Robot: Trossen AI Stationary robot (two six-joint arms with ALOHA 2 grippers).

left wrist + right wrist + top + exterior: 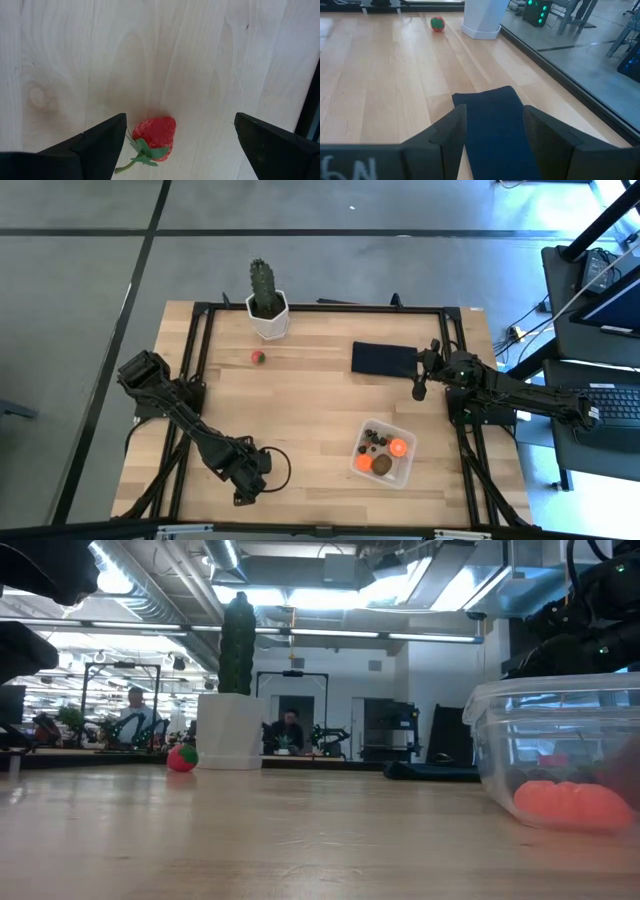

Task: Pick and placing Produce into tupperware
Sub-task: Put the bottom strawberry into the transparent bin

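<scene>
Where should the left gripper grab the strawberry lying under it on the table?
Probably across the red body of the strawberry, coming straight down. It lies flat on the table with its green leaves and stem at one end, so avoid that thin end. The left gripper, open, already straddles it.

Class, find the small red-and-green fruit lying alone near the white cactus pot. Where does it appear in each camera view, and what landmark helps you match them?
High view: small red-and-green fruit on the wood, just below-left of the white cactus pot.
Low view: fruit at the pot's left base.
Left wrist view: not in it; a different red strawberry shows.
Right wrist view: fruit far off, left of the pot.
Shared landmark: the white pot.
</scene>
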